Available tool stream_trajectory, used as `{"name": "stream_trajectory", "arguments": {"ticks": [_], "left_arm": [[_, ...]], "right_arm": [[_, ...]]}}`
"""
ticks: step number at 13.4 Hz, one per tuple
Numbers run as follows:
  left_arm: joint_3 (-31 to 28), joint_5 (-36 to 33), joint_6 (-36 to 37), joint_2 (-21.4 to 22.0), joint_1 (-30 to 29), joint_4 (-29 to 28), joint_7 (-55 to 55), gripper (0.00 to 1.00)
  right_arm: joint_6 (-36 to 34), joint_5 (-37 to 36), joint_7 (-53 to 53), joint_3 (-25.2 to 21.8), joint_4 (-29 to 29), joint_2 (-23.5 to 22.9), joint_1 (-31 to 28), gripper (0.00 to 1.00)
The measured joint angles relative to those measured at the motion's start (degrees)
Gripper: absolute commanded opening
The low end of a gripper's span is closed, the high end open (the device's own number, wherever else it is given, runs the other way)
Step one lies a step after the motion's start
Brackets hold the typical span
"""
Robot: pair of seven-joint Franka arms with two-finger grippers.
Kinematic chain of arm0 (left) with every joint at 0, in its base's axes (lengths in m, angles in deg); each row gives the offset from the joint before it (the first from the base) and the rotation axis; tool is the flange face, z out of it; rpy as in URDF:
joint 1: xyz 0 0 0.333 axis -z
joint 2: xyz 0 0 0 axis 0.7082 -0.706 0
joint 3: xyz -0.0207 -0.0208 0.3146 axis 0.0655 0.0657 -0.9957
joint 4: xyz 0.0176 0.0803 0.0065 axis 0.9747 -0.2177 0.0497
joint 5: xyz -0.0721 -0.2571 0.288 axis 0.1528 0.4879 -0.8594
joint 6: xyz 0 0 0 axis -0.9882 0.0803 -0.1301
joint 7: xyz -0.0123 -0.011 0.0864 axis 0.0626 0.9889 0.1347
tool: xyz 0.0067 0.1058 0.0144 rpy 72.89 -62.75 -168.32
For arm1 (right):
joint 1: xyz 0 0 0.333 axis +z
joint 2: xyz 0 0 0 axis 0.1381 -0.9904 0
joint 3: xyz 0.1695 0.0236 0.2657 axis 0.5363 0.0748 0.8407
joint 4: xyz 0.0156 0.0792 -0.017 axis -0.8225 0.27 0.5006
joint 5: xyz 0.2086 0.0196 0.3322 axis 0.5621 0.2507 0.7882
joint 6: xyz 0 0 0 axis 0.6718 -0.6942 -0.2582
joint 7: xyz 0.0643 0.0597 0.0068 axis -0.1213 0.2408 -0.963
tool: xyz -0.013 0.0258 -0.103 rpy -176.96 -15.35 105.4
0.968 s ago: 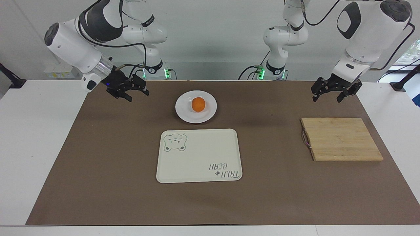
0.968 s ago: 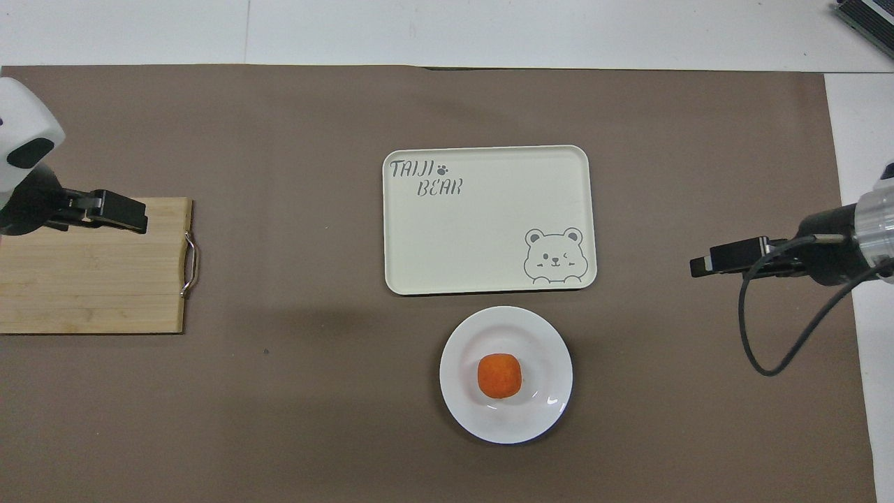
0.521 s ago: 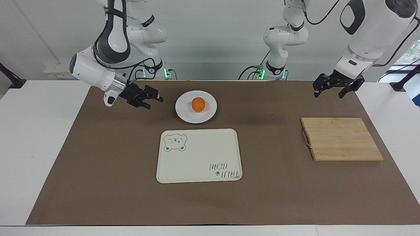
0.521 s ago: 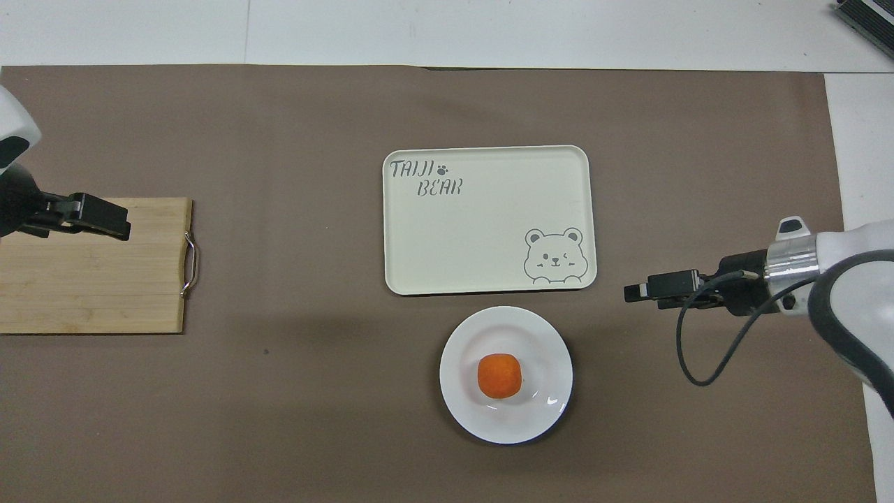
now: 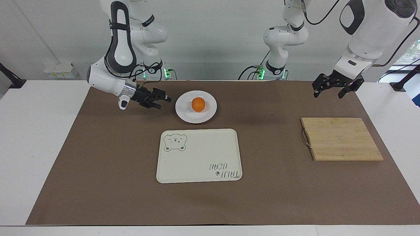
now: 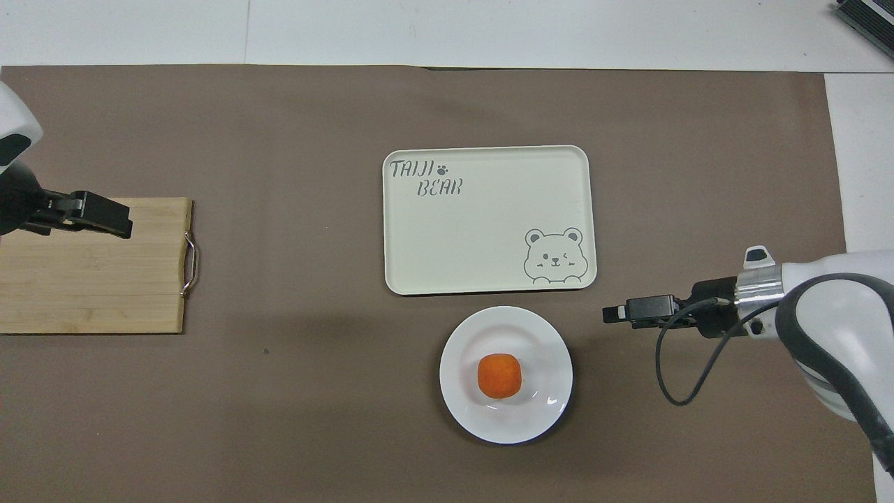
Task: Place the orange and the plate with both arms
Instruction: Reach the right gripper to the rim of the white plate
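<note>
The orange [image 5: 198,104] [image 6: 499,375] rests in the middle of the white plate [image 5: 183,110] [image 6: 534,342], which lies on the brown mat nearer to the robots than the cream tray. My right gripper [image 5: 163,101] [image 6: 609,314] hovers low just beside the plate, toward the right arm's end of the table. It is open, holds nothing and stays clear of the rim. My left gripper [image 5: 327,94] [image 6: 120,223] hangs open and empty in the air by the wooden cutting board, where that arm waits.
A cream tray with a bear drawing [image 5: 199,155] [image 6: 489,220] lies mid-mat, farther from the robots than the plate. A wooden cutting board with a metal handle [image 5: 339,139] [image 6: 91,279] sits toward the left arm's end. Two smaller arms with green lights stand at the robots' edge.
My right arm has swung in and come down, bringing its gripper from the mat's end to just beside the plate. The left gripper has barely shifted. Plate and orange have not moved.
</note>
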Motion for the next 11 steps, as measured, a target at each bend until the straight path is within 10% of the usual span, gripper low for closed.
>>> {"name": "stream_trajectory", "arguments": {"ticks": [11], "left_arm": [[-0.10, 0.00, 0.06, 0.00, -0.05, 0.00, 0.00, 1.00]], "right_arm": [[4.46, 9.28, -8.15, 0.08, 8.84, -3.12, 4.42, 1.00]]}}
